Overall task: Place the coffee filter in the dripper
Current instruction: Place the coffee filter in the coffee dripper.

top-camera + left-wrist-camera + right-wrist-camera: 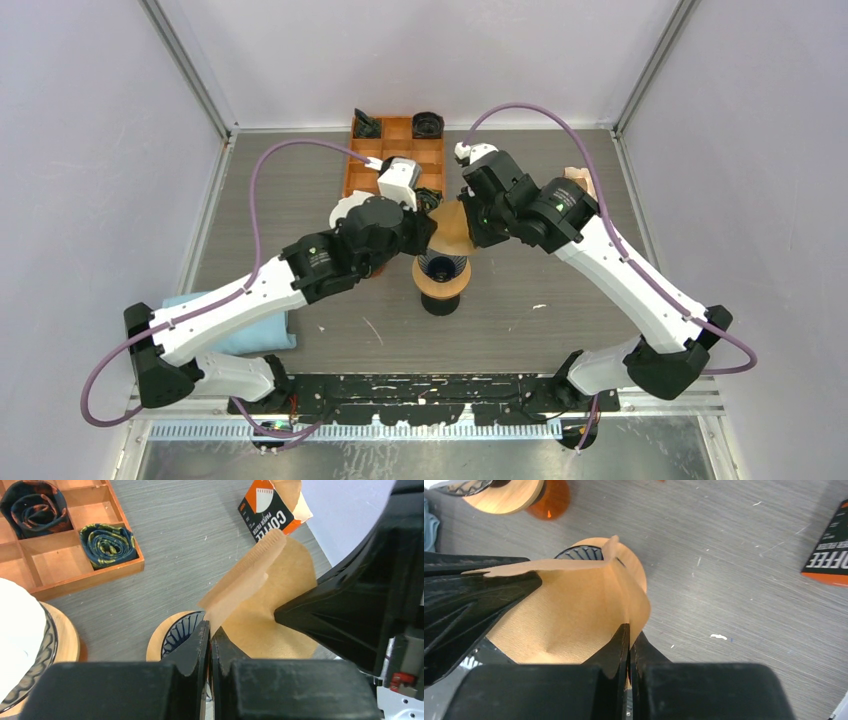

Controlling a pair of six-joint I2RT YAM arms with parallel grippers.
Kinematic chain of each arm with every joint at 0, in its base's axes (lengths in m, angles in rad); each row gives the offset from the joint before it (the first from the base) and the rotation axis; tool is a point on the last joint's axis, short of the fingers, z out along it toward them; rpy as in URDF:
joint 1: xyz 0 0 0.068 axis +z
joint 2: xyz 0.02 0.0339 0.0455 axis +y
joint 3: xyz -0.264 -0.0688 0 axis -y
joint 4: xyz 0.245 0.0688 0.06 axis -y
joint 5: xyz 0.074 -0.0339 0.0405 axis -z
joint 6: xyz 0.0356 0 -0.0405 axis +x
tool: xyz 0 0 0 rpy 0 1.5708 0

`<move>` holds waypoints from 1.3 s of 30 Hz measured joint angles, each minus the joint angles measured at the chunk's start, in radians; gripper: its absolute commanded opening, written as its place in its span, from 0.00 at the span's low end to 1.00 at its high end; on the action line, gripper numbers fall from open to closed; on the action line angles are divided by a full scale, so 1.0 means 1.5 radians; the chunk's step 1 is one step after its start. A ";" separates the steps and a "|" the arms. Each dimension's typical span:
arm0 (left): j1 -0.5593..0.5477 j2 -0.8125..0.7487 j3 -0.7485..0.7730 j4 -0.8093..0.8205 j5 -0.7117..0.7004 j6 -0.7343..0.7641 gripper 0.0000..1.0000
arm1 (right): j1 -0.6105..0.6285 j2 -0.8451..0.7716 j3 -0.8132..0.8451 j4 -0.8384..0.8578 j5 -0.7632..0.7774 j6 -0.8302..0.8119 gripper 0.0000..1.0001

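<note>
Brown paper first: seen from overhead, one coffee filter [452,228] hangs over the far rim of one of two drippers, mid-view. One wooden tray [395,160] sits at twelve o'clock and one blue cloth [240,335] at eight. From the left wrist, the left gripper [210,639] is pinched tight on the filter's crimped seam. One filter box [270,510] lies at one o'clock, and two rolled ties [109,545] show in the tray. From the right wrist, the right gripper [629,641] is clamped on the opposite edge, with the dripper peeking out at twelve. I'd worry the two pinches pull apart and tear the paper, or that it drops in creased and perches on the rim.
</note>
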 measured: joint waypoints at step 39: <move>0.003 0.070 0.073 -0.244 0.026 -0.053 0.13 | 0.000 -0.007 -0.128 0.049 -0.111 0.009 0.19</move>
